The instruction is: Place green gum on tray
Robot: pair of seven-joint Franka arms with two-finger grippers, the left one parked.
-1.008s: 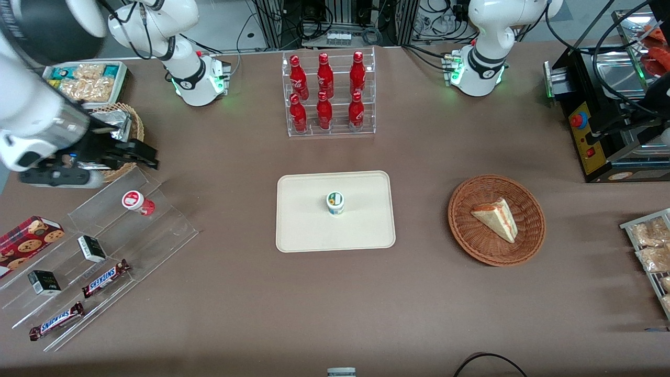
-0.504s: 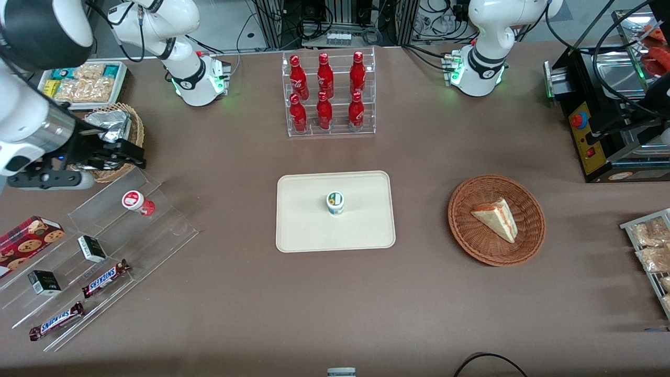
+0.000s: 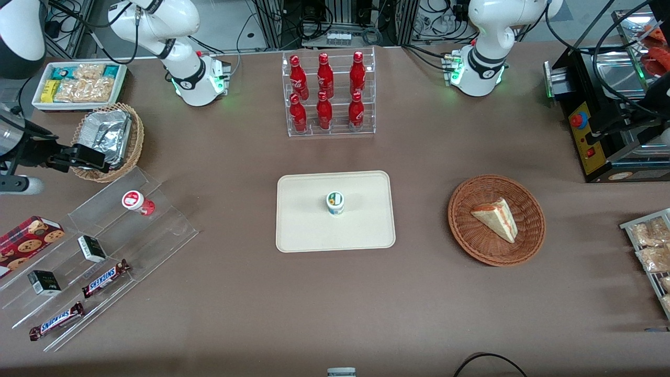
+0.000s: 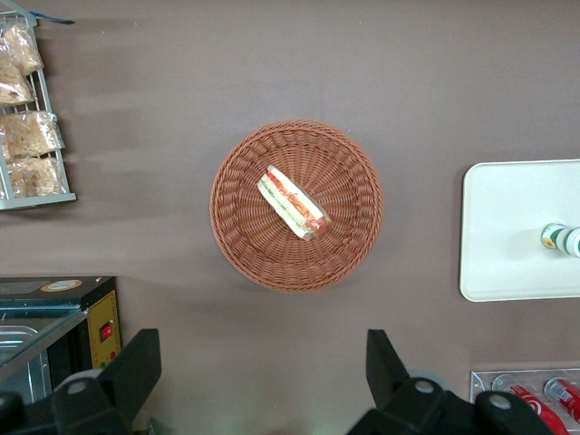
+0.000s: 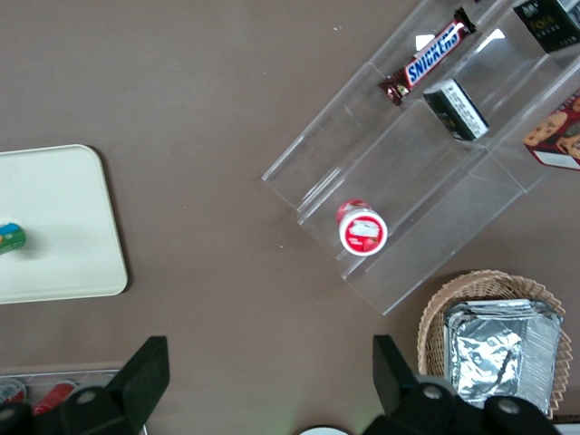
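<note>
The green gum [image 3: 335, 202] stands upright near the middle of the cream tray [image 3: 303, 230]; its green lid [image 5: 9, 236] and the tray's rim [image 5: 109, 227] also show in the right wrist view, and the left wrist view catches the gum [image 4: 562, 239] on the tray [image 4: 507, 227]. My gripper [image 3: 91, 159] hovers high at the working arm's end of the table, beside the foil-filled wicker basket [image 3: 110, 136], far from the tray. It is open with nothing between its fingers [image 5: 149, 367], above bare table [image 5: 267, 362].
A red-lidded canister [image 3: 134, 201] sits on the clear stepped display [image 3: 157, 230] with Snickers bars [image 3: 104, 277] and small boxes. A rack of red bottles [image 3: 327, 94] stands farther from the camera than the tray. A wicker basket [image 3: 523, 246] with a sandwich lies toward the parked arm's end.
My gripper has pulled back toward the working arm's end of the table, uncovering the foil basket. The green gum has stayed put on the tray.
</note>
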